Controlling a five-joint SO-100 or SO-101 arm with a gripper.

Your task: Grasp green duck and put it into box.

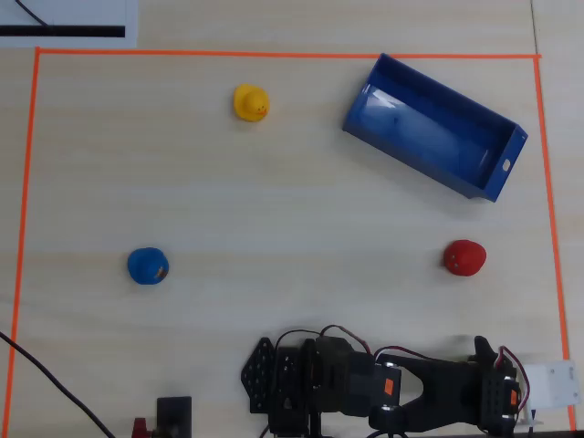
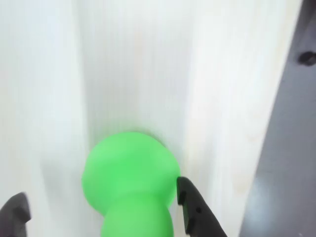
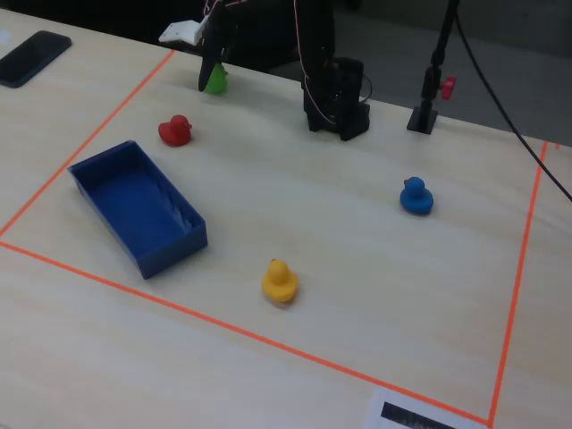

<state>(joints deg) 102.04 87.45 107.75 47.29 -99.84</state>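
In wrist view we see the green duck point(image 2: 131, 185), bright, smooth, rounded, sitting on the table btwn the gripper point(image 2: 101, 205) fingers, jaws apart w/ gaps either side, nothing held. Fixed view: duck near the tape edge, well apart from the blue box point(image 3: 134, 214).

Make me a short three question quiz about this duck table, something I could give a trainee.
1. True or false: the box already has a duck in it.
2. Which duck lies nearest the box in the fixed view? A. the blue duck B. the red duck C. the yellow duck
3. Fill in: in the wrist view, the gripper has its fingertips on either side of the ____ duck.

Key:
1. False. The box is empty.
2. B.
3. Green. The green duck sits between the open jaws, on the table, not yet visibly clamped.
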